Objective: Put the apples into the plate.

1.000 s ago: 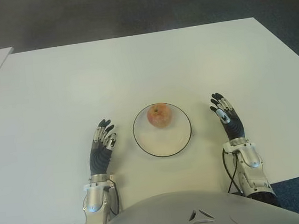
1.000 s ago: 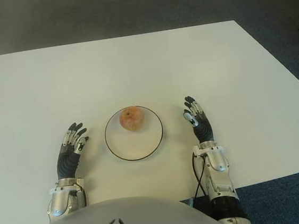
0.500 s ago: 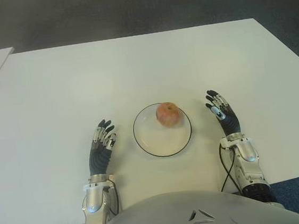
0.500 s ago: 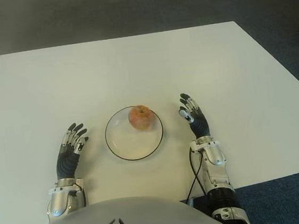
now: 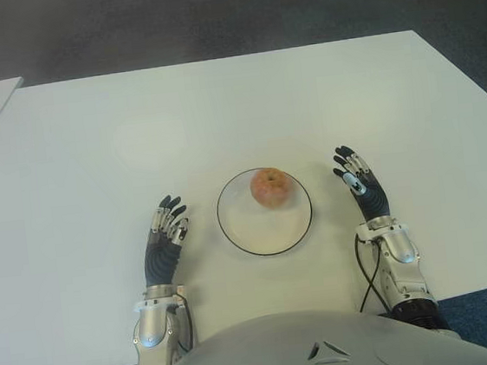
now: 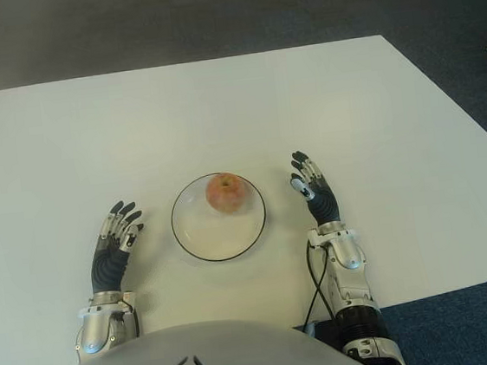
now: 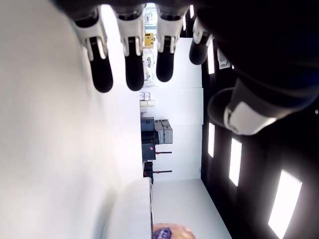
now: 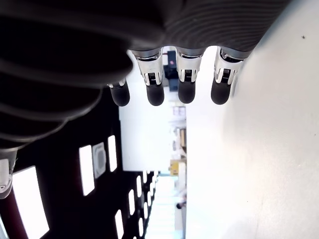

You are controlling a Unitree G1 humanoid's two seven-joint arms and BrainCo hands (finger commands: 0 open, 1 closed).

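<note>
While hands flank, apple (image 5: 270, 187) on plate (image 5: 253, 234)

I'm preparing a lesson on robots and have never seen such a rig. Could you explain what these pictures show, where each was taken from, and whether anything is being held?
This is a humanoid robot with two many-fingered hands. The two wide pictures come from cameras in its head, looking down at a white table. The two close pictures come from cameras on its wrists, showing each hand's own fingers. On the table stands a white plate with one apple on its far part. The left hand shows left of the plate, the right hand right of it. Both hands are open and hold nothing.
</note>
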